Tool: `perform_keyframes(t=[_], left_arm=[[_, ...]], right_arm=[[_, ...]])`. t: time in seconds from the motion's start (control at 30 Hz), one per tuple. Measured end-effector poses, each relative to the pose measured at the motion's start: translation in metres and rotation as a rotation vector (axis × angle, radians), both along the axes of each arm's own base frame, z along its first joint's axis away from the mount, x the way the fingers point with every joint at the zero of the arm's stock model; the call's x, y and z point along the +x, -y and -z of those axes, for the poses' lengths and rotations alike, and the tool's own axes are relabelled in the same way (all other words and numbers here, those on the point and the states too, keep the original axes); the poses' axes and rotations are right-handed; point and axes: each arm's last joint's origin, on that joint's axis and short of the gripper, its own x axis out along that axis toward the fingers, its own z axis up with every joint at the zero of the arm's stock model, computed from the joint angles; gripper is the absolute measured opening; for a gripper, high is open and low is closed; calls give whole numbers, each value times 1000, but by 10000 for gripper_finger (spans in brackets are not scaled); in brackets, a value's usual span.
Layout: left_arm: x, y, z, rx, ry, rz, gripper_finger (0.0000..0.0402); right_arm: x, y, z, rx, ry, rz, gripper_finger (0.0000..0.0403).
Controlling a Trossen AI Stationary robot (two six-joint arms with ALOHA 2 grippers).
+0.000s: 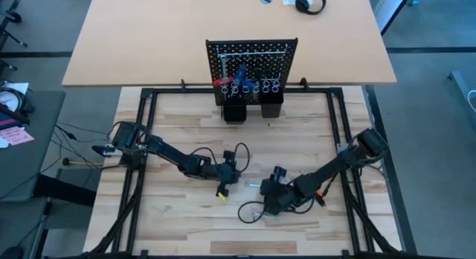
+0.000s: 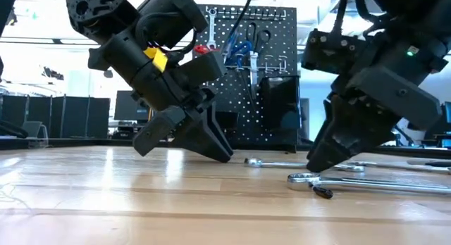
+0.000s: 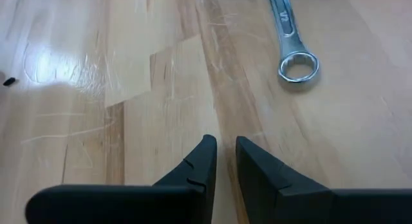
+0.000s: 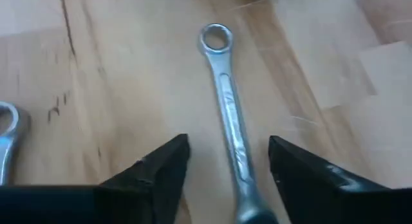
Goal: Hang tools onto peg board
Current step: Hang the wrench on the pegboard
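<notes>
Right wrist view shows the right claw (image 4: pixel 228 163) spread wide astride a silver wrench (image 4: pixel 228 121) lying flat on the wooden surface (image 4: pixel 129 69), not gripping it. The left claw (image 3: pixel 225 156) is nearly closed, holding nothing, near another wrench (image 3: pixel 293 40).

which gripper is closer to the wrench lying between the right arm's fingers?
Right. The right gripper straddles that wrench, fingers open on either side of its shaft. The left gripper is off to the side, fingers nearly together over bare table, holding nothing.
</notes>
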Motion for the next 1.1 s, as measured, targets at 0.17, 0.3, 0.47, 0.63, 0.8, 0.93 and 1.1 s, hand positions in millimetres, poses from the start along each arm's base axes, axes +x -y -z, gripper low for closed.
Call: perform_keyframes(t=[0.17,0.3,0.47,0.63,0.8,0.93,1.1], left_arm=[[0,0,0,-2,3,-1,51],[0,0,-1,1,1,3,51],[-1,8,-1,18,1,46,51],[0,17,-2,-125,0,230,51],[1,19,-3,-178,4,323,55],[3,19,-6,-164,36,354,78],[4,19,-9,-161,68,357,125]], right_arm=[[10,10,19,63,-64,12,162],[14,16,26,92,-86,13,95],[14,15,23,79,-75,-7,34],[12,11,19,43,-41,-24,34],[13,11,19,34,-29,-25,34],[13,11,16,30,-14,-40,34],[14,11,3,23,30,-59,33]])
